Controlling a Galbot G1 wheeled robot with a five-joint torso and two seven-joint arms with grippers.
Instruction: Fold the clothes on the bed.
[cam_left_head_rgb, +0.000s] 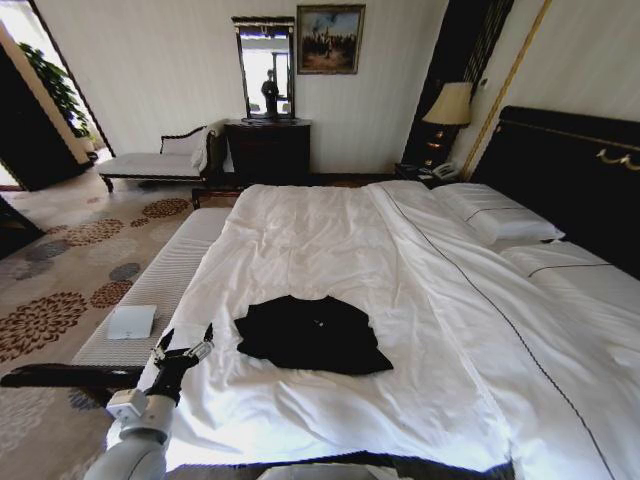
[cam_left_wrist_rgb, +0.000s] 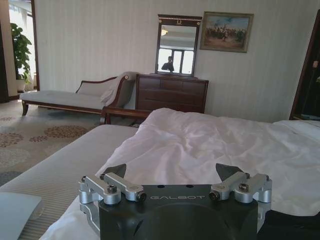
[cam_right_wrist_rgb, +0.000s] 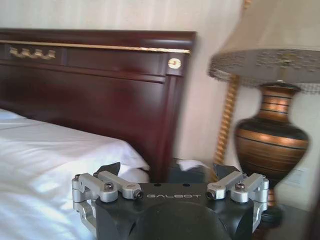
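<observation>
The clothes, one black T-shirt (cam_left_head_rgb: 312, 335), lie spread out flat on the white duvet of the bed (cam_left_head_rgb: 330, 230), close to the near edge. My left gripper (cam_left_head_rgb: 187, 338) hovers just left of the shirt over the duvet's corner, open and holding nothing. In the left wrist view the left gripper (cam_left_wrist_rgb: 171, 172) faces along the duvet toward the far wall. My right gripper (cam_right_wrist_rgb: 167, 172) is open and empty, held up by the dark headboard (cam_right_wrist_rgb: 100, 90) and a bedside lamp (cam_right_wrist_rgb: 272, 130).
A pale padded bench (cam_left_head_rgb: 160, 280) runs along the bed's left side with a white flat object (cam_left_head_rgb: 131, 321) on it. Pillows (cam_left_head_rgb: 495, 215) lie by the black headboard (cam_left_head_rgb: 570, 170). A chaise (cam_left_head_rgb: 160, 160) and dresser (cam_left_head_rgb: 268, 150) stand at the far wall.
</observation>
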